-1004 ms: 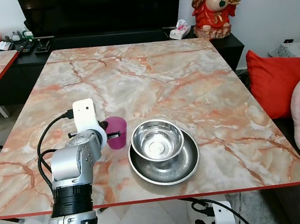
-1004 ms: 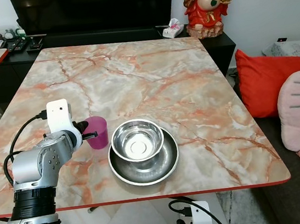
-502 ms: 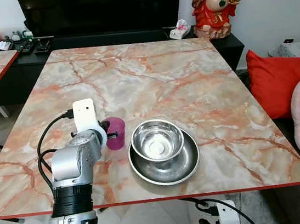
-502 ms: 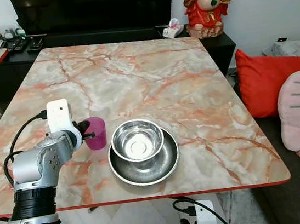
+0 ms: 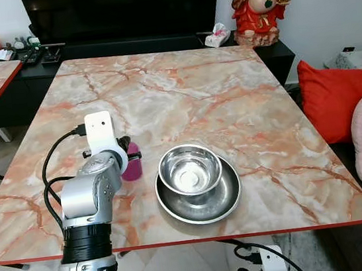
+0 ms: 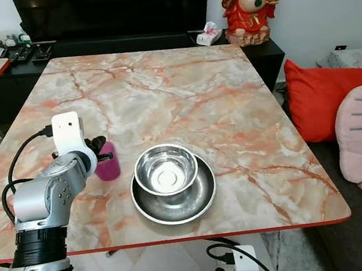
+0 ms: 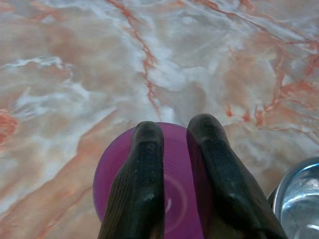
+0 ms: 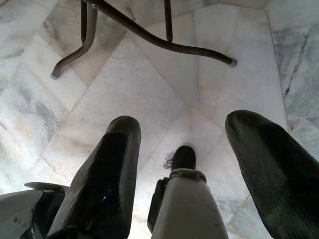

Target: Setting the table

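While our left gripper (image 7: 172, 174) grips the purple cup (image 5: 132, 167) by its rim, the fingers (image 7: 142, 164) closed on the cup wall with one inside and one outside, the cup sits low and left of centre in the head views, standing upright on the marble table (image 5: 182, 95). In the left wrist view we look almost straight into its mouth. Just to its right, near but apart, a steel bowl (image 5: 189, 170) rests inside a wider steel dish (image 5: 223, 200), a little below the middle of the frame.

We judge the step in hand to be placing the cup beside the bowl setting. The bowl and dish look set already, so the cup seems the last piece near them.

Next, we would need to leave the cup standing upright with its base flat on the table, keep it clear of the dish rim, then spread the fingers and lift away without dragging the cup over.

Our right gripper (image 8: 184, 164) hangs idle below the table, fingers spread wide over the tiled floor (image 8: 149, 89), with the robot's foot (image 8: 187, 209) between them.
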Controlling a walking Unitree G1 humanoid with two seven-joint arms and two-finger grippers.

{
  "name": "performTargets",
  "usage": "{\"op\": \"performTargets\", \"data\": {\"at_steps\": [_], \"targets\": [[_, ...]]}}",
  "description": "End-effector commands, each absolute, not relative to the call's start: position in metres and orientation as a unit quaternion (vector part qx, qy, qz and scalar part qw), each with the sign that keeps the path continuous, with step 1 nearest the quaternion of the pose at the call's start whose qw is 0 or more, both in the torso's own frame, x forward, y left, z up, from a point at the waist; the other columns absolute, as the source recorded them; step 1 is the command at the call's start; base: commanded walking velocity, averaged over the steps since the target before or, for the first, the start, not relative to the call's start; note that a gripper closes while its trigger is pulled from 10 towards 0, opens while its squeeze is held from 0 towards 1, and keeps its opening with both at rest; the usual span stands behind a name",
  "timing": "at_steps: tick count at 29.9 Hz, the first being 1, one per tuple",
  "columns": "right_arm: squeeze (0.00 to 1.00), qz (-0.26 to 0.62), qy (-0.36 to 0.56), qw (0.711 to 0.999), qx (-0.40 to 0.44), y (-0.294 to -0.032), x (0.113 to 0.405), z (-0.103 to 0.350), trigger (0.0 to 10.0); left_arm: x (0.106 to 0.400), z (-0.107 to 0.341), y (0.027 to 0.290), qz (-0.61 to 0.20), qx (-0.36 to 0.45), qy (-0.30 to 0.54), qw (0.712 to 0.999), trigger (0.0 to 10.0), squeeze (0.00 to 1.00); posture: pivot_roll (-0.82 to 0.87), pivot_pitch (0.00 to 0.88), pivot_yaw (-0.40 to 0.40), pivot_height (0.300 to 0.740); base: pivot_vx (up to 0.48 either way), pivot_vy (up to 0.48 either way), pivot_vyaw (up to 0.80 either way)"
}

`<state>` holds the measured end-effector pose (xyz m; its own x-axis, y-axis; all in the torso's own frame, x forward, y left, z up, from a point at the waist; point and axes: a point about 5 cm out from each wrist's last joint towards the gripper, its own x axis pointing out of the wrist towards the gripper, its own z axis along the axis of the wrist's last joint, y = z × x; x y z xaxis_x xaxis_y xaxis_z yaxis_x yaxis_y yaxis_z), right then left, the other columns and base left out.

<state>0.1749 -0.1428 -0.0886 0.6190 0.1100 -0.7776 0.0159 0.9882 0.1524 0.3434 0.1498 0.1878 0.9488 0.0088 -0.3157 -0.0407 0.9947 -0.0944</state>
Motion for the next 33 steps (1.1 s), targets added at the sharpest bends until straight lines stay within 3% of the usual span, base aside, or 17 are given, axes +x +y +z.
{"op": "performTargets", "data": {"at_steps": [1, 11, 15, 18, 24, 33], "targets": [[0.0, 0.025, 0.437, 0.897, 0.068, -0.143, 0.175, -0.089, 10.0, 0.341, 0.188, 0.148, 0.006, -0.045, 0.156, 0.987, 10.0, 0.0, 0.13, 0.0, -0.077, 0.74, 0.0, 0.0, 0.0], [0.0, 0.026, 0.442, 0.894, 0.067, -0.138, 0.171, -0.09, 10.0, 0.342, 0.194, 0.146, 0.001, -0.047, 0.123, 0.991, 10.0, 0.0, 0.13, 0.0, -0.079, 0.74, 0.0, 0.0, 0.0], [0.0, 0.013, 0.438, 0.897, 0.058, -0.144, 0.173, -0.09, 10.0, 0.338, 0.217, 0.139, -0.049, 0.004, -0.038, 0.998, 10.0, 0.0, 0.13, 0.0, -0.081, 0.74, 0.0, 0.0, 0.0], [0.0, -0.005, 0.434, 0.9, 0.053, -0.158, 0.174, -0.089, 10.0, 0.328, 0.214, 0.133, -0.079, 0.062, -0.097, 0.99, 10.0, 0.0, 0.13, 0.0, -0.082, 0.74, 0.0, 0.0, 0.0], [0.0, -0.04, 0.431, 0.9, 0.06, -0.18, 0.169, -0.089, 10.0, 0.323, 0.197, 0.139, -0.069, 0.126, -0.129, 0.981, 10.0, 0.0, 0.12, 0.0, -0.073, 0.74, 0.0, 0.0, 0.0], [0.0, -0.066, 0.424, 0.9, 0.072, -0.175, 0.167, -0.09, 10.0, 0.326, 0.195, 0.139, -0.092, 0.141, -0.173, 0.97, 10.0, 0.0, 0.1, 0.0, -0.029, 0.74, 0.0, 0.0, 0.0]]}}
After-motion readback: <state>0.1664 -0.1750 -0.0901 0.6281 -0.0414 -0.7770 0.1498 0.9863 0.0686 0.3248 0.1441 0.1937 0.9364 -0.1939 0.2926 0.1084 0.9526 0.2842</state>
